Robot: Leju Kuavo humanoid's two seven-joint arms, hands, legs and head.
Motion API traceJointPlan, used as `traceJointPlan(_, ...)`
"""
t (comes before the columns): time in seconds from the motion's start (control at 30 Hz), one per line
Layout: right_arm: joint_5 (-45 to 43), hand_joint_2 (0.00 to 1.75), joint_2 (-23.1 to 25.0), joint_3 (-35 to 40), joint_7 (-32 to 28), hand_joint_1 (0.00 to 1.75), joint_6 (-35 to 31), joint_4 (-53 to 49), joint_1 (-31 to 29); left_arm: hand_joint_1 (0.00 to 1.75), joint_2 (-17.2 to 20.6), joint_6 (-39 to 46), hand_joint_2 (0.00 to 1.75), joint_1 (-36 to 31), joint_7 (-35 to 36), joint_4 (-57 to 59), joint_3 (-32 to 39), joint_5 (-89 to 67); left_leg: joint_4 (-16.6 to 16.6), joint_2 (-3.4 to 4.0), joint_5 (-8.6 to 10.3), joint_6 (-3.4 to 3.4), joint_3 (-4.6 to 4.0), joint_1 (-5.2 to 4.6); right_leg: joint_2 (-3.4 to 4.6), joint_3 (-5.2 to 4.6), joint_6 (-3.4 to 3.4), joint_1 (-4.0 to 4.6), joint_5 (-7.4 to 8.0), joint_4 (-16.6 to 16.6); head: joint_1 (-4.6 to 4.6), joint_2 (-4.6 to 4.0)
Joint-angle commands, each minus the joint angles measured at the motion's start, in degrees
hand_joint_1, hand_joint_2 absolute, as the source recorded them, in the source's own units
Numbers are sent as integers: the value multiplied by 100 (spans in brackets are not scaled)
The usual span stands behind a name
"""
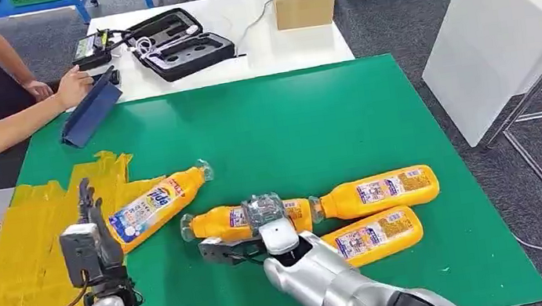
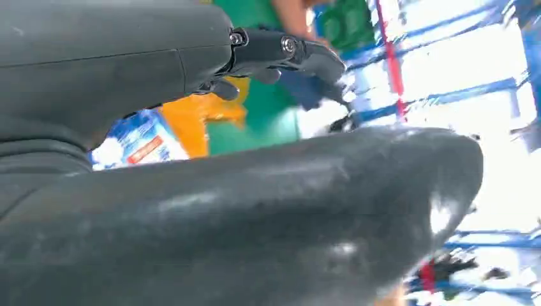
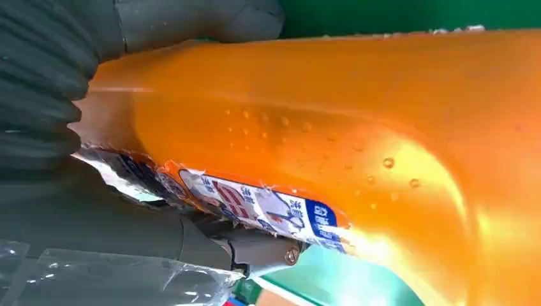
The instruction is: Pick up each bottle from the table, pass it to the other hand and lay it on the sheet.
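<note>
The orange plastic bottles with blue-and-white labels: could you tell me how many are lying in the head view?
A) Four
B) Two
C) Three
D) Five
A: one orange plastic bottle partly on the yellow sheet, one under the right robot hand, and two on the green mat.
</note>
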Motion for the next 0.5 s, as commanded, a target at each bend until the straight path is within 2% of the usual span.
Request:
traceJointPlan(0.03,-84,175,-266,-748,-7,175,-584,320,312,0,-164,392,0,540,-150,-1186,-76,944,-4,-6,12,-1,-24,11,-20,-9,1,11,13,-18,-2,0)
traceJointPlan(0.07,-101,175,-249,-811,-110,175,-823,233,316,0,-164,361,0,554,-130,-1186,-39,1041,-3,-8,8,0,-14,6,-20,17,1,6,7,-13,-2,0)
traceJointPlan(0.13,-371,175,-165,-1150,-760,175,-1628,-291,458,0,-164,304,0,640,-107,-1189,56,1259,-4,-5,12,0,-21,10,-20,18,1,10,11,-17,-2,0)
traceJointPlan(0.2,-515,175,-110,-1385,-1305,175,-2120,-1387,858,0,-164,212,0,791,-106,-1236,95,1505,0,1,5,1,-10,5,-8,45,1,5,5,-6,-2,0)
traceJointPlan(0.23,-555,175,-111,-1416,-1553,175,-2263,-2048,1131,0,-164,95,175,868,-69,-1247,114,1655,0,7,8,0,-21,9,-7,37,1,9,11,-11,-2,0)
traceJointPlan(0.33,-479,175,-174,-1345,-1885,175,-2508,-3926,1920,0,-164,-599,175,1062,161,-1167,97,2238,6,11,5,0,-37,10,-4,26,1,11,9,-4,2,0)
traceJointPlan(0.4,-474,175,-198,-1313,-1927,175,-2514,-4303,2098,0,-164,-713,175,1090,141,-1075,79,2309,2,12,2,0,-33,3,2,20,1,3,5,0,-2,0)
traceJointPlan(0.5,-471,175,-238,-1319,-1929,175,-2516,-4298,2129,0,-164,-717,175,1066,124,-1053,51,2315,6,-17,3,1,-58,6,-26,9,6,5,2,-4,2,0)
